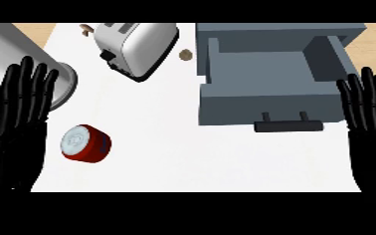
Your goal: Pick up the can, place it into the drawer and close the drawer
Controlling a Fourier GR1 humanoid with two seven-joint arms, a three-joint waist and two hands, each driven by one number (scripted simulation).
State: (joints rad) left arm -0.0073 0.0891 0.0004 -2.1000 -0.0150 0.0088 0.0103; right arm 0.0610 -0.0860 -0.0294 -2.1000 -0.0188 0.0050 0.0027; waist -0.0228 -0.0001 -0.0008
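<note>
A short red can (86, 143) with a silver lid stands on the white counter at the lower left. The grey drawer (220, 104) is pulled open at the upper right, its inside bare, with a dark handle (288, 126) on its front. My left hand (23, 109) rests open at the left edge, fingers up, just left of the can and apart from it. At the right edge my right hand (361, 109) rests open, fingers up, beside the drawer's front right corner.
A silver toaster (137, 45) lies tilted at the top centre. A white cylinder with a silver end (37, 55) sits at the upper left behind my left hand. A small brown object (186, 55) lies between the toaster and the drawer.
</note>
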